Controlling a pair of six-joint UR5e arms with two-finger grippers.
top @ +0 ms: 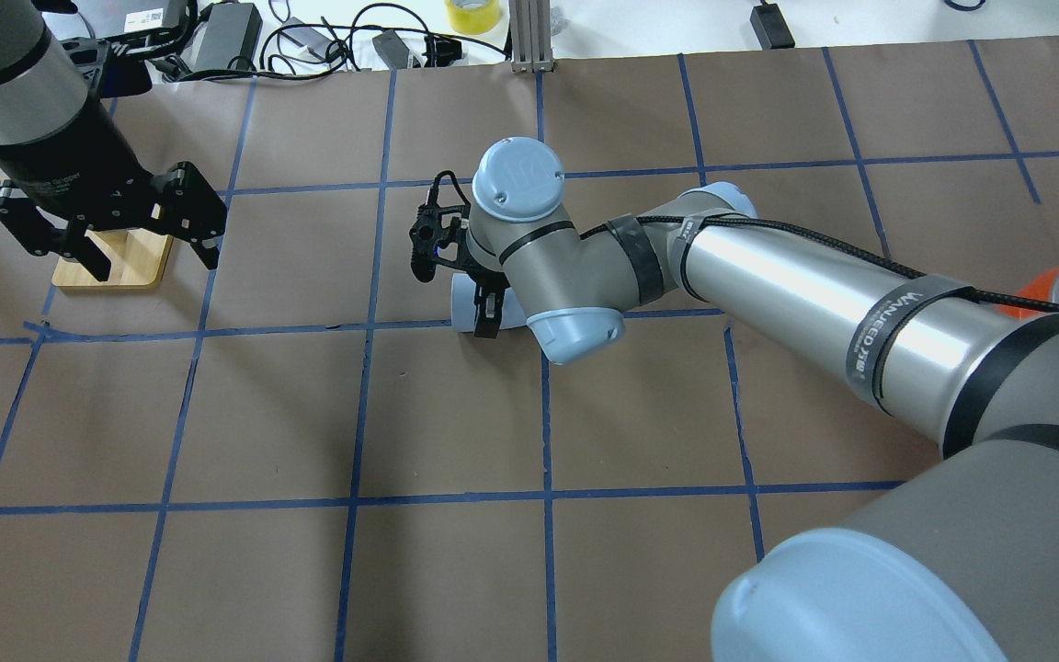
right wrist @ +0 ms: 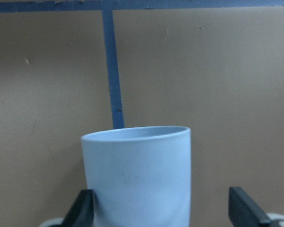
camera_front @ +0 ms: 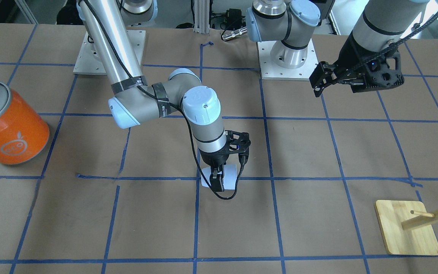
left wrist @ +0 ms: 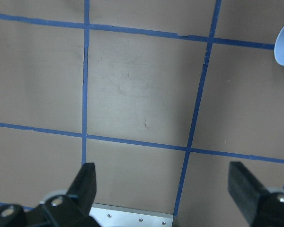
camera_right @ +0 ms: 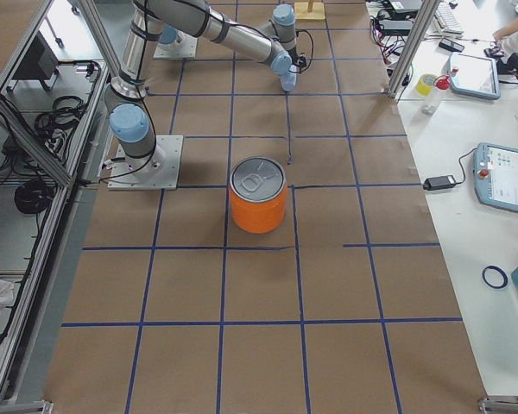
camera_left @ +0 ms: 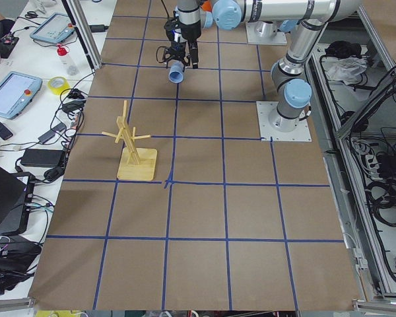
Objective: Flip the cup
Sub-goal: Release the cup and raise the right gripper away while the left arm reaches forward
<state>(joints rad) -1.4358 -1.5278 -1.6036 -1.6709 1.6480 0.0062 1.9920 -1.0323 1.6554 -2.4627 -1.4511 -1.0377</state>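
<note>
The right claw [right wrist: 163, 208] is reaching down with its fingers [right wrist: 84, 213] spread wide, straddling the cup [right wrist: 137, 175] near its base. The cup is lying on its side between them on the tabletop [right wrist: 227, 85], its open mouth pointing away from the wrist. One finger is sitting right against the cup's wall while a clear gap is showing on the other side, so nothing is being squeezed yet. The step in hand, as I am reading it, is the grasp itself: the claw is in place around the cup but not holding it. The next move is calling for an even closing on that smooth, rounded wall, since the off-centre cup is likely to roll or skid toward the open side as the far finger comes in. After that would come a lift and a wrist turn to stand it on end. The left claw [left wrist: 163, 170] is hanging wide and empty, well apart from the cup — taking no part.
</note>
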